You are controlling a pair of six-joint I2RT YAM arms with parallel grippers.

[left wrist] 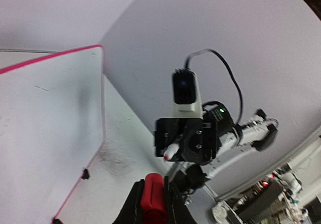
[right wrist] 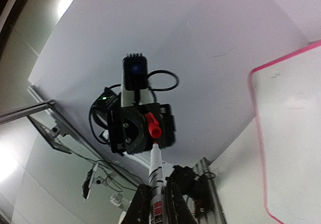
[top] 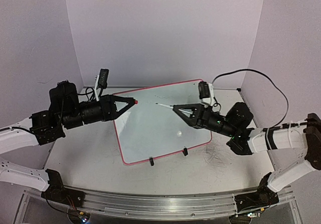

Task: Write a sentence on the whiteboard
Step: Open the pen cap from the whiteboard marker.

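Note:
The whiteboard (top: 150,134), glossy white with a red-pink rim, lies tilted on the table between my arms. Its face shows bare white; the sentence is not written yet. Above the board's far left corner, my left gripper (top: 131,102) is shut on a red marker cap (left wrist: 153,199). My right gripper (top: 175,108) faces it from the right, shut on a white marker (right wrist: 156,169) whose uncapped tip points at the cap (right wrist: 152,125). A short gap separates the tip from the cap. The board's rim (left wrist: 50,58) also shows in the left wrist view, and its edge (right wrist: 258,134) in the right.
Two black clip feet (top: 151,161) (top: 184,151) sit on the board's near edge. Dark scuff marks (top: 215,156) cover the table right of the board. Pale walls close the back and sides. A metal rail (top: 160,201) runs along the near edge.

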